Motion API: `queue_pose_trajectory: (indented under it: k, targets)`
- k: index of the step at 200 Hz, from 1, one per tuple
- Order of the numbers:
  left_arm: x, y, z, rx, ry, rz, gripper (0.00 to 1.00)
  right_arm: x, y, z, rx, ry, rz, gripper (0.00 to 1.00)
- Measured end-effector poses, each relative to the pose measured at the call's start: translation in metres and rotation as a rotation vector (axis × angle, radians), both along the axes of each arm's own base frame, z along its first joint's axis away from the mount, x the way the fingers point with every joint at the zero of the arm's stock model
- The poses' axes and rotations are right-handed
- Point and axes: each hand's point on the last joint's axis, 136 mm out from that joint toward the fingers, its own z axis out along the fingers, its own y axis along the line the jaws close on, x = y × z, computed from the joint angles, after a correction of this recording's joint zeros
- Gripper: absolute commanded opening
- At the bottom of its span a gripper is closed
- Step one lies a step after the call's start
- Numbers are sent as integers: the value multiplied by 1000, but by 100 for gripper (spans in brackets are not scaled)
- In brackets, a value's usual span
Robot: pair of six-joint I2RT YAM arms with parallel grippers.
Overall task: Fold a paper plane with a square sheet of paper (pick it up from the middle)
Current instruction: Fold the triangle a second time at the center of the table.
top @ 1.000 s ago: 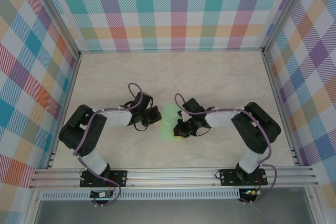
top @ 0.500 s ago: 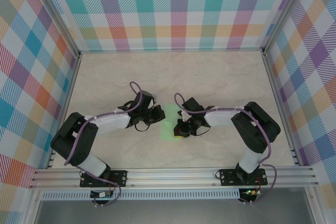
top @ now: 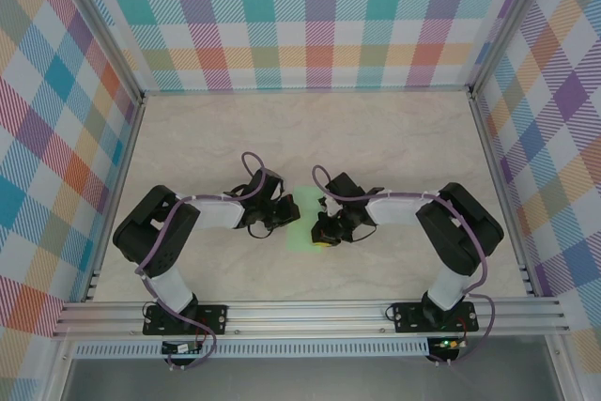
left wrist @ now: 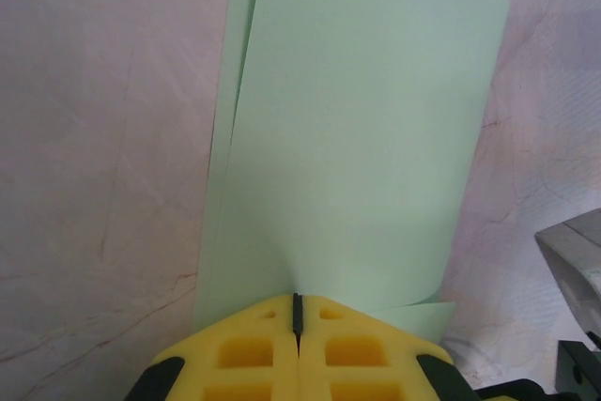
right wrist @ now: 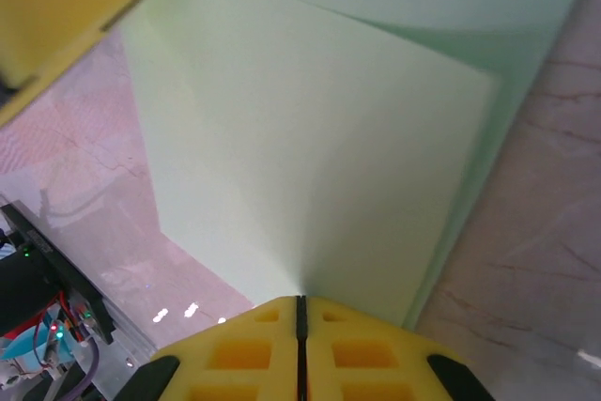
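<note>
The light green sheet of paper lies folded in layers on the table's middle, between my two grippers. My left gripper is at its left edge. In the left wrist view the paper puckers into the closed yellow tips of the left gripper, which is shut on the sheet's edge. My right gripper is at the paper's right near corner. In the right wrist view the folded paper runs into the shut tips of the right gripper. A yellow finger of the left gripper shows at the top left of that view.
The pale marbled tabletop is boxed in by checked walls at the back and both sides. An aluminium rail with both arm bases runs along the near edge. Open table lies behind the grippers.
The left arm's elbow swung out and back, and its gripper has crept right onto the paper's edge. The paper looks much the same from above. The right arm has barely moved.
</note>
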Motion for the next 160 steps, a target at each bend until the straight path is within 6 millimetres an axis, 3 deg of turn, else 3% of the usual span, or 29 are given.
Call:
queue_pose_trajectory:
  k: [47, 92, 160]
  targets:
    - [0, 0, 0, -1, 0, 0, 1, 24, 27, 29, 89, -56, 11, 10]
    - [0, 0, 0, -1, 0, 0, 0, 20, 25, -9, 32, 17, 12, 10]
    - [1, 1, 0, 1, 1, 12, 0, 19, 22, -8, 29, 15, 16, 11]
